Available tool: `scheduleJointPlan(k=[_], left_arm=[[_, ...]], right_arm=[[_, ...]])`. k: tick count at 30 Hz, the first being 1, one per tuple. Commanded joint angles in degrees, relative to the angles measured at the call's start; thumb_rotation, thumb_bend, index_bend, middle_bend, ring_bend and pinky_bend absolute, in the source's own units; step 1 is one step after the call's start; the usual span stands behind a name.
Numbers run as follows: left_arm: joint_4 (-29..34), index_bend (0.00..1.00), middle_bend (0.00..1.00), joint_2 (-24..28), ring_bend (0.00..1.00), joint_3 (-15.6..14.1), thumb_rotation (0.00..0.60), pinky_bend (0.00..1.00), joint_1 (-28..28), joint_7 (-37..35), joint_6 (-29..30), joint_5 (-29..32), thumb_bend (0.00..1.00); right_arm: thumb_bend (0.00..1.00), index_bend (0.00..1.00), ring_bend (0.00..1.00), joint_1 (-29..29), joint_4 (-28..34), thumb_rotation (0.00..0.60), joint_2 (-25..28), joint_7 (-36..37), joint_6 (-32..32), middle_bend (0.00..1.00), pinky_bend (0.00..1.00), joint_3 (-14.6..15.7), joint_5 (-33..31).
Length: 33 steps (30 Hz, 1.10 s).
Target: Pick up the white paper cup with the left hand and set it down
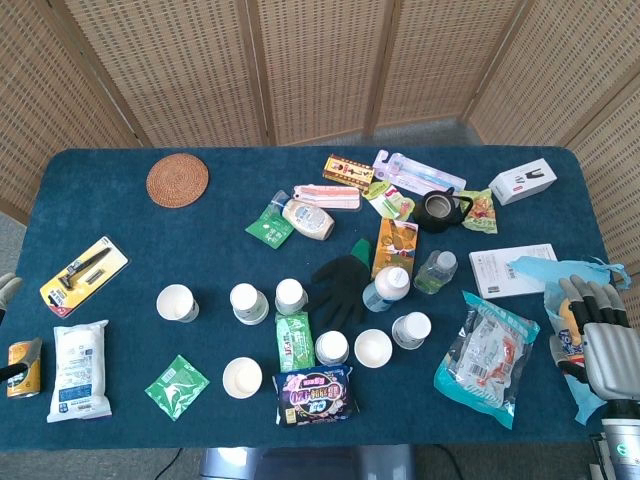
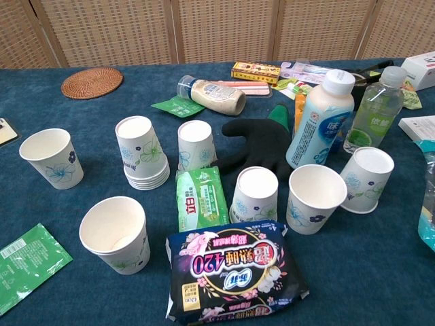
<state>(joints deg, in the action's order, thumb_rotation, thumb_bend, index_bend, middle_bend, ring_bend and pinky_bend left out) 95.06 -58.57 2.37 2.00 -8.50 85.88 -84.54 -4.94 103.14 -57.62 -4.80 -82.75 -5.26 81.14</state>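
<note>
Nothing of the task looks done yet. The left hand [image 1: 8,290] shows only as grey fingertips and a thumb over an orange can at the far left edge of the head view, level with the upright white paper cup with a blue flower print [image 1: 177,302], and apart from it; so little of it is visible that I cannot tell whether its fingers are spread or curled. It is absent from the chest view. Reaching, grasping, lifting and setting down all remain, by my judgement.

Several similar cups stand on the dark blue tablecloth [image 1: 110,215], so which one is meant is uncertain. The likeliest is that left-most cup, at centre left of the head view and at far left of the chest view [image 2: 53,157]. It stands with its mouth up and long axis vertical, well clear of its neighbours. A second open cup [image 2: 115,234] sits at lower left of the chest view, also mouth up; others nearby, including a stack of inverted cups [image 2: 141,151], rest mouth down.

The right hand [image 1: 598,340] lies at the lower right edge of the head view, fingers extended and slightly apart, holding nothing, beside a clear plastic snack bag [image 1: 485,348].
</note>
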Motion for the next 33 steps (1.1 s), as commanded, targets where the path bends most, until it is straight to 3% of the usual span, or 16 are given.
scheduleJointPlan(k=[1, 15, 25, 33], left_arm=[[-0.1, 0.01, 0.08, -0.1, 0.06, 0.0, 0.600, 0.00, 0.1, 0.0, -0.3, 0.1, 0.41], [1.4, 0.00, 0.08, 1.9, 0.06, -0.4, 0.600, 0.00, 0.4, 1.3, -1.1, -0.1, 0.41], [4.0, 0.00, 0.03, 5.2, 0.04, -0.7, 0.600, 0.00, 6.0, 7.5, -10.9, 0.5, 0.41], [4.4, 0.00, 0.00, 2.9, 0.03, -0.9, 0.600, 0.00, 11.3, 12.2, -19.4, 1.5, 0.41]], right_arm=[[0.49, 0.00, 0.00, -0.1, 0.1, 0.600, 0.0, 0.0, 0.1, 0.00, 0.00, 0.0, 0.0], [0.49, 0.00, 0.00, -0.5, -0.7, 0.600, -0.4, 1.8, 0.8, 0.00, 0.00, 0.1, 0.5], [0.49, 0.00, 0.00, -1.3, -0.6, 0.600, -0.4, 0.8, 2.2, 0.00, 0.00, 0.3, 0.2], [0.49, 0.00, 0.00, -0.9, -0.8, 0.600, -0.3, 1.4, 1.8, 0.00, 0.00, 0.7, 0.6]])
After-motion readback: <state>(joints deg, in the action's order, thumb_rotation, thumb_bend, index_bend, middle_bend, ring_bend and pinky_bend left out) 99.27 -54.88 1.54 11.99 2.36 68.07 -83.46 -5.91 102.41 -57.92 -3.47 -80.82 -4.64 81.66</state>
